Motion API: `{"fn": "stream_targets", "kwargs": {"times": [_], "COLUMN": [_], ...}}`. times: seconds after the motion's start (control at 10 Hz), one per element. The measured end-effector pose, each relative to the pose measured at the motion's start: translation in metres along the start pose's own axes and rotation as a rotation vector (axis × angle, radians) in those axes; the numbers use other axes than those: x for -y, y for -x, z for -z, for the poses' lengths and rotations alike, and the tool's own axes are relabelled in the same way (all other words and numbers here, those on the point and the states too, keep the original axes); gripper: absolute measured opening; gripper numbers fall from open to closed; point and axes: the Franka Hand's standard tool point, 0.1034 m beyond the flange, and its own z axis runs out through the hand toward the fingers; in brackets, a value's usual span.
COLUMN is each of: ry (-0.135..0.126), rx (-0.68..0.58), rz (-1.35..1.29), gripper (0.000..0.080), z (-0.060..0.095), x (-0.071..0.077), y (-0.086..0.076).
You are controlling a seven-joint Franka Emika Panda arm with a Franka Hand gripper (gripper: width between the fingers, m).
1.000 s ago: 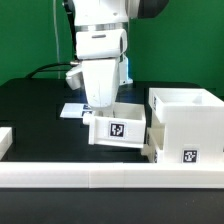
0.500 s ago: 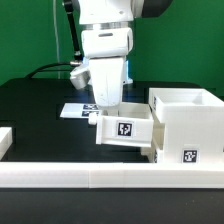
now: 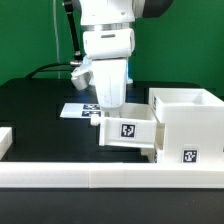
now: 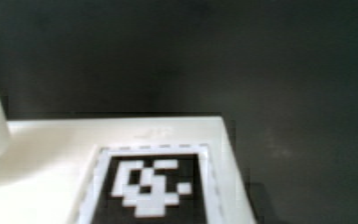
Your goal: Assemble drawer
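In the exterior view my gripper [image 3: 112, 112] reaches down into a small white open-top tray [image 3: 128, 134] with a black-and-white tag on its front and is shut on its wall. The tray hangs slightly tilted, just above the black table. Its right end touches or nearly touches the large white housing [image 3: 186, 122], which stands at the exterior view's right and carries a tag low on its front. In the wrist view the tray's white face [image 4: 87, 138] and its tag [image 4: 153, 185] fill the lower part, blurred. One of my fingers shows there, at the left edge.
A long low white rail [image 3: 100, 178] runs along the front of the table. The marker board [image 3: 78, 111] lies flat behind the tray. A small white part [image 3: 5, 140] sits at the exterior view's left edge. A cable hangs behind the arm.
My gripper has carried the tray toward the exterior view's right, close against the housing.
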Motion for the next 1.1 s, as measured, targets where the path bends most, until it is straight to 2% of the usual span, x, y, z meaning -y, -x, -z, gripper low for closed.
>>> {"fn": "stream_targets", "kwargs": {"times": [0.2, 0.3, 1.1], "ry": [-0.002, 0.024, 0.020], "rx": [-0.002, -0.004, -0.005], "rz": [0.009, 0.008, 0.005], "gripper": [0.0042, 0.0042, 0.0042], "z": [-0.001, -0.002, -0.003], "x": [-0.002, -0.004, -0.004], "y": [0.000, 0.000, -0.010]}}
